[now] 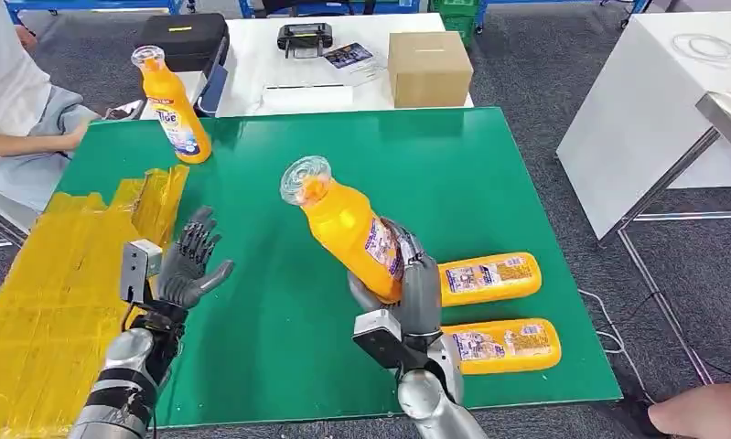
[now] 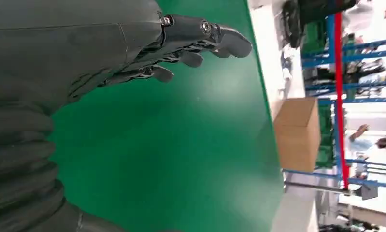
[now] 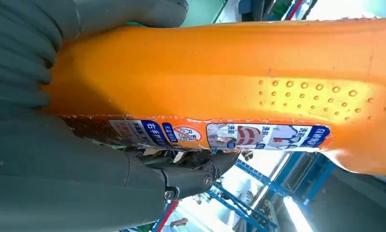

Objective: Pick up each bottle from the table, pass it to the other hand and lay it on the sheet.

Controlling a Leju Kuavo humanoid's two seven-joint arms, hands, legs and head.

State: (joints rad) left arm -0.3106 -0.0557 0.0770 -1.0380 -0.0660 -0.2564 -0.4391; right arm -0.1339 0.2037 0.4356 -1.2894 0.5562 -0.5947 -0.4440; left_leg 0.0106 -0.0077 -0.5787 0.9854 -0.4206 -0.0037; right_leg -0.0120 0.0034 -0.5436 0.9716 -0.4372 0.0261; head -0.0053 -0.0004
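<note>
My right hand (image 1: pixel 412 283) grips an orange bottle (image 1: pixel 343 219) by its lower body and holds it lifted over the green table (image 1: pixel 489 165), tilted with its clear cap toward the far left. In the right wrist view the bottle (image 3: pixel 239 77) lies across my thumb and fingers (image 3: pixel 181 179). My left hand (image 1: pixel 189 261) is raised at the left of the table with fingers spread, holding nothing; its fingers (image 2: pixel 191 43) hover above the green surface. Two more orange bottles (image 1: pixel 488 278) (image 1: pixel 503 345) lie on their sides at the right. Another bottle (image 1: pixel 171 105) stands upright at the far left. The yellow sheet (image 1: pixel 59 283) covers the left side.
A cardboard box (image 1: pixel 429 68), a black device (image 1: pixel 304 38) and papers sit on a white table behind. A person in light clothes (image 1: pixel 18 110) sits at the far left. Another person's hand (image 1: pixel 704 412) shows at the bottom right corner. A white table (image 1: pixel 650 101) stands to the right.
</note>
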